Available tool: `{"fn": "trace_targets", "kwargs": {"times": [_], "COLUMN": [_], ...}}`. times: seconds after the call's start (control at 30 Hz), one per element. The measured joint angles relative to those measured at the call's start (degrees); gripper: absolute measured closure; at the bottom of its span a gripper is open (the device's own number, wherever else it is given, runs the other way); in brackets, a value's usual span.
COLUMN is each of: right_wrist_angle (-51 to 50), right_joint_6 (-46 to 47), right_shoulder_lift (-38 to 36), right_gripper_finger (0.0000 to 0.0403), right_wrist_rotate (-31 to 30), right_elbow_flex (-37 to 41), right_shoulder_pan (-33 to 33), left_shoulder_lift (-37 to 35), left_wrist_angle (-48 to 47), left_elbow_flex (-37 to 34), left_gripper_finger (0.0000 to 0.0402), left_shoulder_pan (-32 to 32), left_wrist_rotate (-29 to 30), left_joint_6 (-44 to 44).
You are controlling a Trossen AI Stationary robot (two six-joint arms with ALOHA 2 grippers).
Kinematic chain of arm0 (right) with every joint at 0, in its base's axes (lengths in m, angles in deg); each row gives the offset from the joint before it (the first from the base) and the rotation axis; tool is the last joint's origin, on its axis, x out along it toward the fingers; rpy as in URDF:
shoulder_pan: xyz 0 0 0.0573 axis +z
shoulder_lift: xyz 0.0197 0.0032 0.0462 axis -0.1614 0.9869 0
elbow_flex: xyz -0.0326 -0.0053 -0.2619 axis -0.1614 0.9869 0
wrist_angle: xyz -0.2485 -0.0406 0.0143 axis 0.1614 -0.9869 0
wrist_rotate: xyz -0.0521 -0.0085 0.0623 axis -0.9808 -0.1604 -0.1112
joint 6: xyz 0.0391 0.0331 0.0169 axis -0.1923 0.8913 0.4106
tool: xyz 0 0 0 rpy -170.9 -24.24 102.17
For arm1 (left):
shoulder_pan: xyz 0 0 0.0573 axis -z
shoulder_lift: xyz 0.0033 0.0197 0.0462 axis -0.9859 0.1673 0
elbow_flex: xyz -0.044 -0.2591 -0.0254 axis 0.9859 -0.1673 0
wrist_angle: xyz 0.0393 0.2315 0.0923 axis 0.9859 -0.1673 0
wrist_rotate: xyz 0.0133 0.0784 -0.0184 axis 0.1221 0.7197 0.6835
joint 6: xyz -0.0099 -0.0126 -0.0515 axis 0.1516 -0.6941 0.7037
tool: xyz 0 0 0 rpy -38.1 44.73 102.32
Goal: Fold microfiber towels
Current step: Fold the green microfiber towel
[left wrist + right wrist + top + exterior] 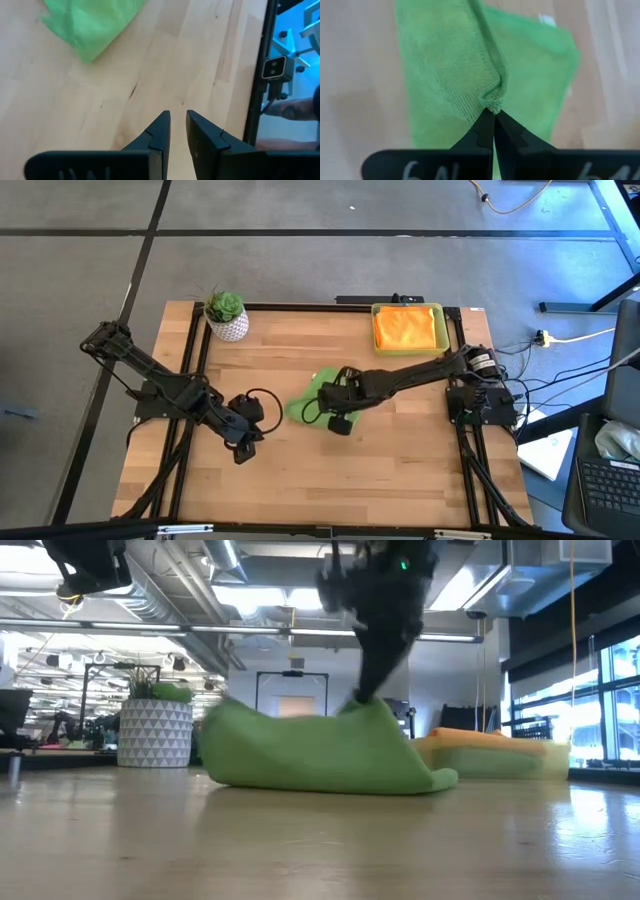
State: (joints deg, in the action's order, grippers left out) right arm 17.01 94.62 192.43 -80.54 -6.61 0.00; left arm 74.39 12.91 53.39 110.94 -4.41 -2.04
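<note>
The right gripper pinches a hemmed edge of the green towel, its fingers closed tight on a small bunch of cloth. In the low view the pinched edge rises to a peak while the rest of the towel sags onto the table. The towel lies near the table's middle. From there the yellow tray, with an orange towel in it, sits at about one o'clock, and a potted plant at about ten o'clock.

The left gripper waits over bare wood at about eight o'clock from the towel, holding nothing, its fingers parted only by a narrow gap.

The step in hand looks like carrying the lifted edge over to make a fold. To do it well, keep the pinch firm, lift just enough that the free half drags flat, and lay the edge down lined up with the opposite hem. A single pinch point may let the corners droop unevenly, so the left gripper could steady the far side.
</note>
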Motion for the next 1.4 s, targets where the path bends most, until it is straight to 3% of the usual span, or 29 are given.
{"fn": "trace_targets", "kwargs": {"times": [0.43, 0.83, 1.07, 1.4], "right_wrist_angle": [-2.66, -1.29, 5.66, 17.35], "right_joint_6": [-3.11, -13.87, -14.98, -16.76], "right_shoulder_lift": [-3.37, -14.78, -14.91, -16.31], "right_gripper_finger": [0.0398, 0.0398, 0.0398, 0.0398], "right_wrist_rotate": [-5.03, -9.02, -10.23, -12.43], "right_elbow_flex": [9.49, 11.38, 19.25, 22.64], "right_shoulder_pan": [-6.15, -9.08, -15.32, -23.73], "left_shoulder_lift": [0.00, 0.00, 0.00, 0.00], "left_wrist_angle": [0.10, 1.56, 5.20, 5.76], "left_elbow_flex": [0.00, 0.00, 0.00, 0.00], "left_gripper_finger": [0.0346, 0.0342, 0.0342, 0.0345], "left_shoulder_pan": [0.00, -0.27, -1.84, -1.25], "left_wrist_rotate": [0.65, 11.21, 12.03, 11.95], "left_joint_6": [0.48, -4.63, -7.28, -5.99]}}
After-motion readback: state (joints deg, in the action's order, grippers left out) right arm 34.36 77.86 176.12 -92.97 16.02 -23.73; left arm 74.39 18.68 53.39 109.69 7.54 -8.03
